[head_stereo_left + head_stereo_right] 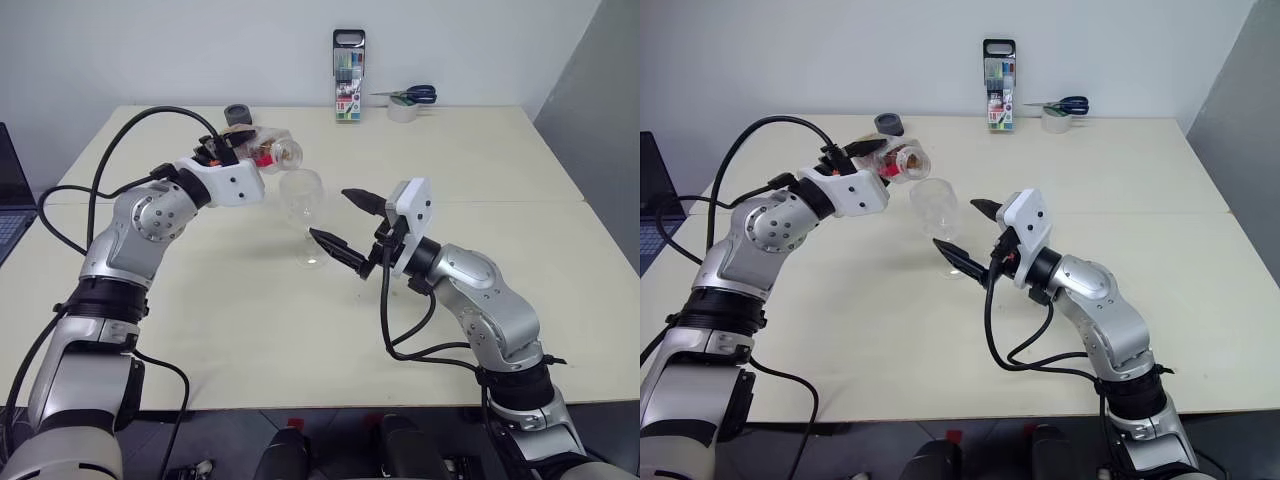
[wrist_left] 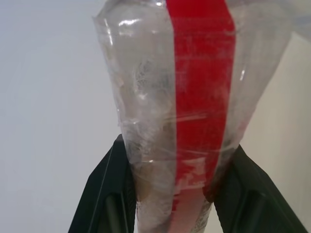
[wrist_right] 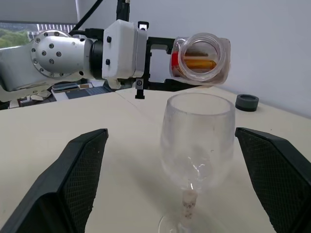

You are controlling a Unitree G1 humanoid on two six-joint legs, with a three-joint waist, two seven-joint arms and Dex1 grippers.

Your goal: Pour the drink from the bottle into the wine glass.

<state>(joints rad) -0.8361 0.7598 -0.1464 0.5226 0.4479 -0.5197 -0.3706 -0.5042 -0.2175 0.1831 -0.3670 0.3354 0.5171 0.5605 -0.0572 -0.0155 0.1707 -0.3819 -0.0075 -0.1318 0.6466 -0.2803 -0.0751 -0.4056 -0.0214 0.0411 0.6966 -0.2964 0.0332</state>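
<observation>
My left gripper [image 1: 243, 150] is shut on the bottle [image 1: 268, 152], which is tipped close to level, its uncapped mouth just above the rim of the wine glass [image 1: 302, 200]. In the left wrist view both black fingers [image 2: 104, 194] clamp the bottle [image 2: 194, 97] at its red label strip. A little amber drink [image 3: 197, 63] lies inside the bottle [image 3: 201, 58]. The glass [image 3: 197, 131] stands upright on the table and its bowl looks clear. My right gripper [image 1: 330, 214] is open, its fingertips just short of the glass, not touching it.
A dark grey round lid [image 1: 237, 113] lies on the table behind the bottle. At the far edge stand a marker-pen case [image 1: 349, 75] and a tape roll with scissors [image 1: 405, 104]. A laptop [image 1: 10, 200] sits off the table's left side.
</observation>
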